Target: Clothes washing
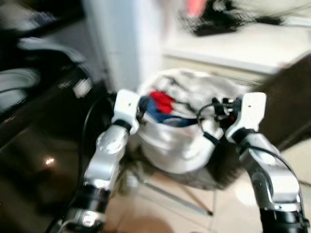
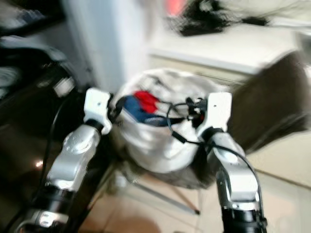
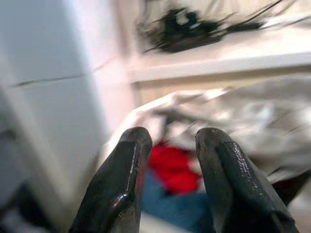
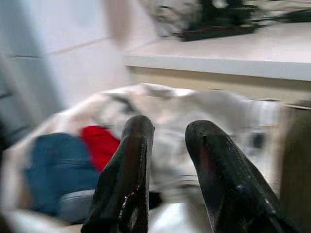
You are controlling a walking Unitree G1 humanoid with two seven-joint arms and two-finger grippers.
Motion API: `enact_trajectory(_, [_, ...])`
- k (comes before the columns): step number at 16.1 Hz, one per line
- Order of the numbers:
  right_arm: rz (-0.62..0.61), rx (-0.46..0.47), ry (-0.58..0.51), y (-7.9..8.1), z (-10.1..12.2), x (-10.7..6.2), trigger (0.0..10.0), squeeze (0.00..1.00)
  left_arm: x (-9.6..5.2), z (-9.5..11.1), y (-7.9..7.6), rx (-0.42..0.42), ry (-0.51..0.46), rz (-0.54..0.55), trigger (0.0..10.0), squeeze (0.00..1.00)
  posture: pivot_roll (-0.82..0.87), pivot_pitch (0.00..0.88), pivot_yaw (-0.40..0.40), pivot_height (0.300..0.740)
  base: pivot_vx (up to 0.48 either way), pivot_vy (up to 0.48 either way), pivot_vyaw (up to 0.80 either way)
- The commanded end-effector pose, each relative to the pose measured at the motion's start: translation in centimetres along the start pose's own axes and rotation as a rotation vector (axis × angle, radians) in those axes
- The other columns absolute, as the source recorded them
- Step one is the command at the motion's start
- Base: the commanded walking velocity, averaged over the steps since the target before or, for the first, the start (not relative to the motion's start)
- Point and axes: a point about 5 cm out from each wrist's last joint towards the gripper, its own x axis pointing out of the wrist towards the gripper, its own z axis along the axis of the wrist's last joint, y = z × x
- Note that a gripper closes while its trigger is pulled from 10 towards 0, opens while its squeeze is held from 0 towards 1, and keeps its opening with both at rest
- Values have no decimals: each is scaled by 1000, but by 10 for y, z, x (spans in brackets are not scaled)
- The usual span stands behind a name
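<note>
Ahead of me in the blurred head views, a white laundry bag (image 1: pixel 180 141) sits on a metal stand over the tiled floor (image 1: pixel 160 208), with a red garment (image 1: pixel 162 102) and a blue one (image 1: pixel 155 115) showing on top. Both arms flank it. Behind, black cables (image 1: pixel 218 19) lie on a pale surface (image 1: pixel 252 43). Through the left wrist view, my left end effector (image 3: pixel 170 141) has its fingers apart above the clothes. My right end effector (image 4: pixel 167 131) likewise stands parted, empty.

A white laundry bag (image 1: pixel 180 141) full of clothes stands open at the top, between the left gripper (image 3: pixel 167 145) and right gripper (image 4: pixel 167 133). A dark machine (image 1: pixel 39 121) crowds its left, a white surface (image 1: pixel 233 48) stands behind, and a brown panel (image 1: pixel 286 102) blocks the right.
</note>
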Motion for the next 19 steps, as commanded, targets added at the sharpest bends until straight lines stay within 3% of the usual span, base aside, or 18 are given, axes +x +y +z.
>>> enact_trajectory(1, [25, -3, -13, 7, 4, 6, 10000, 0, -3, -2, 13, 7, 18, 48, 10000, 0, -42, 0, 59, 740, 364, 0, 0])
enact_trajectory(4, [68, -19, -8, 12, 5, 11, 10000, 0, -10, -3, 29, 17, 25, 115, 10000, 0, -6, 0, 29, 740, 364, 0, 0])
enact_trajectory(5, [135, -65, 4, 17, 4, 13, 10000, 0, -14, -3, 35, 29, 23, 139, 10000, 0, 4, 0, 21, 740, 364, 0, 0])
enact_trajectory(9, [179, -88, 11, 24, 4, 17, 10000, 0, -17, -3, 40, 40, 25, 149, 10000, 0, 11, 0, 19, 740, 365, 0, 538])
enact_trajectory(11, [141, -107, 38, 16, 3, 18, 10000, 0, -19, -4, 39, 27, 30, 139, 10000, 0, 3, 0, 21, 740, 171, 0, 0])
enact_trajectory(12, [124, -193, 88, 8, 1, 17, 10000, 0, -20, -6, 35, 30, 34, 109, 10000, 0, 3, 0, 21, 740, 0, 0, 0])
enact_trajectory(13, [109, -214, 114, 2, -1, 17, 10000, 0, -20, -7, 33, 49, 36, 83, 10000, 0, 0, 0, 24, 740, 0, 0, 0])
enact_trajectory(14, [62, -225, 166, -11, -2, 17, 10000, 0, -21, -6, 24, 77, 21, -7, 10000, 0, -2, 0, 27, 740, 0, 0, 0])
enact_trajectory(15, [56, -232, 190, -17, -1, 17, 10000, 1000, -22, -5, 19, 88, 16, -69, 10000, 0, -5, 0, 31, 740, 0, 0, 0])
enact_trajectory(17, [52, -258, 256, -28, 1, 16, 10000, 1000, -24, -7, 12, 91, 31, -147, 10000, 0, -14, 0, 43, 740, 0, 0, 0])
enact_trajectory(19, [104, -305, 389, -43, -3, 12, 10000, 1000, -25, -9, 8, 78, 46, -195, 10000, 0, -29, 0, 58, 740, 0, 0, 0])
